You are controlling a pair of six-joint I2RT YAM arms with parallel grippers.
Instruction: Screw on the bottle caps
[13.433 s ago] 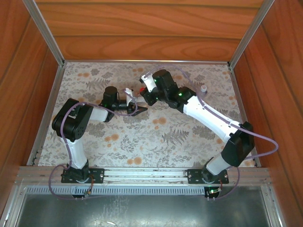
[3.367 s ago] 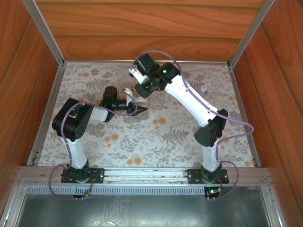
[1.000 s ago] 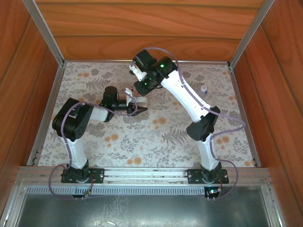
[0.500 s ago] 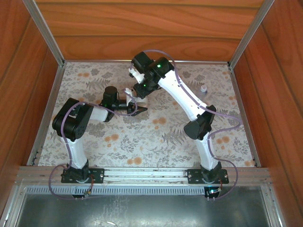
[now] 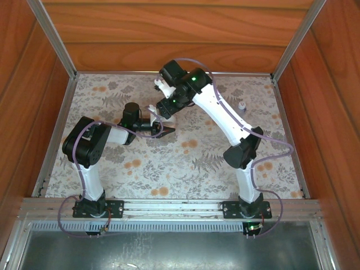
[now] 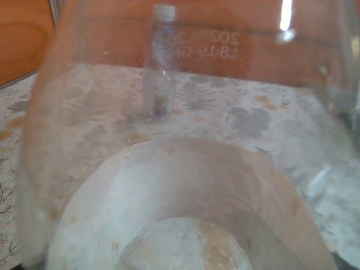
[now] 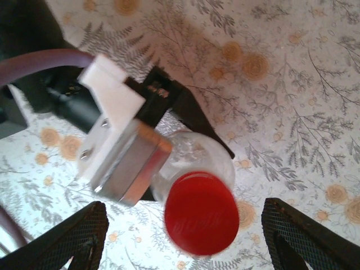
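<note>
Fingers on the right gripper (image 5: 168, 108) are too small to read in the top view. It hangs close over the left gripper (image 5: 162, 130) mid-table. A second bottle (image 5: 242, 106), white-capped, stands well apart to the right on the table (image 5: 185, 169).

Left wrist view: the bottle (image 6: 180, 191) presses right up to the lens. It is clear with a thin wall, so likely light and easy to squash. Seen through it, the second bottle stands upright in the distance.

Right wrist view: the right fingers (image 7: 76, 236) are spread apart, one on each side of the red cap (image 7: 201, 212), and neither touches it. The cap sits on the bottle's mouth; I can't tell how far it is threaded. The left gripper is clamped on the bottle just below the cap, two black fingers on opposite sides.

The cap looks stiff, small and smooth. Best hold is probably across its rim, pads on opposite sides, squeezing lightly. The bottle may twist in the left grip once turning starts.
</note>
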